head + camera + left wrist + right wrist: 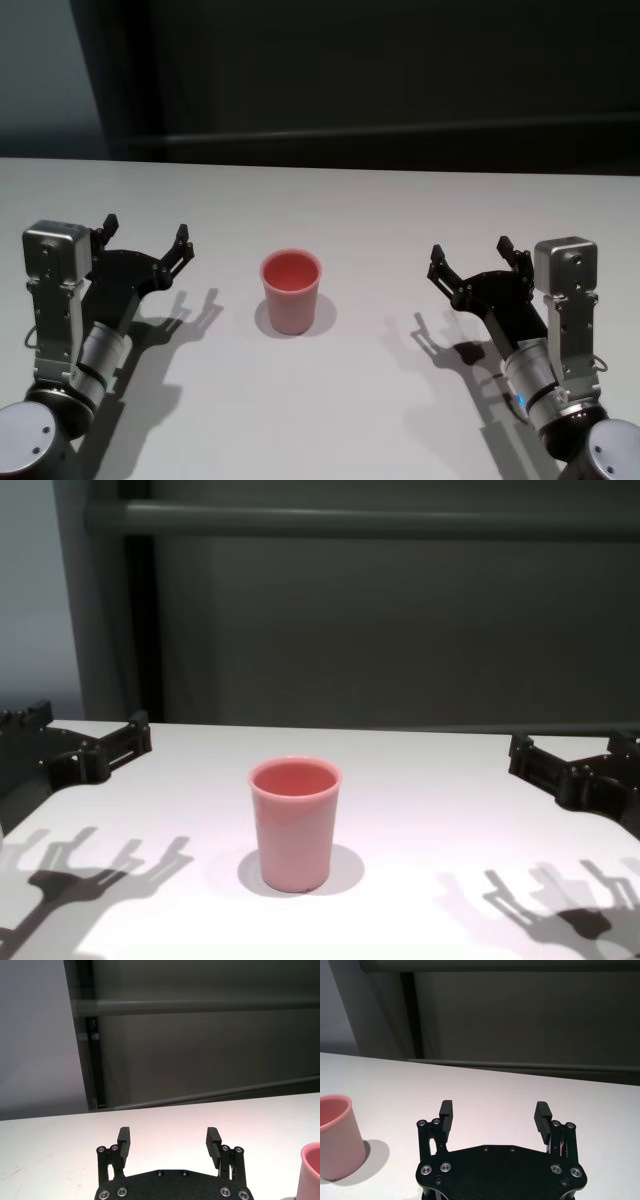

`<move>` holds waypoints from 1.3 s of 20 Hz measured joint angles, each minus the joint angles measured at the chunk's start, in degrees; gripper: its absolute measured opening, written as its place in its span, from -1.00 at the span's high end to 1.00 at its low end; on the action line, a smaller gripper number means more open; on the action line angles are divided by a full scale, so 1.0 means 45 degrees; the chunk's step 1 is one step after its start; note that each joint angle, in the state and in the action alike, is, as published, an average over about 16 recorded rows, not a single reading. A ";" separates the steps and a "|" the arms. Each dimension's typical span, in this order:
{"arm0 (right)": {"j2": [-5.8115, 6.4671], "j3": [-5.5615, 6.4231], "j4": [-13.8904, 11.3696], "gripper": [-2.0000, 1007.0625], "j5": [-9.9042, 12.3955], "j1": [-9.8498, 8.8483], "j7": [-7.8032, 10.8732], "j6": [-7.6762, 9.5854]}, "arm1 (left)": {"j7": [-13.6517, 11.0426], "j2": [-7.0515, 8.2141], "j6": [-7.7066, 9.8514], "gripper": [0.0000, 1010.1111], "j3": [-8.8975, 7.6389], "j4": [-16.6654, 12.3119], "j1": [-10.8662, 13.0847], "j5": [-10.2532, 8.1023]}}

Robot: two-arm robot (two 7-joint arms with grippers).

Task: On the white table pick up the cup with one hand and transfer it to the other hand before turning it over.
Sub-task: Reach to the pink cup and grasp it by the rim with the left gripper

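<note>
Upright cup [292, 290] on white table [350, 200], left gripper [146, 236], right gripper [470, 256] flanking, seemingly clear, fingers spread

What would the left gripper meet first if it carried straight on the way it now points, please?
Probably nothing: the open left gripper points toward the table's far edge, and the cup stands off to its side.
</note>
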 joint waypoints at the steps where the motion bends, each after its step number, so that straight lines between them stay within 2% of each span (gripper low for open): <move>1: 0.0000 0.0000 0.0000 -0.99 0.0000 0.0000 0.0000 0.0000 | 0.0000 0.0000 0.0000 -0.98 0.0000 0.0000 0.0000 0.0000; 26: 0.0000 0.0000 0.0000 -0.99 0.0000 0.0000 0.0000 0.0000 | 0.0000 0.0000 0.0000 -0.98 0.0000 0.0000 0.0000 0.0000</move>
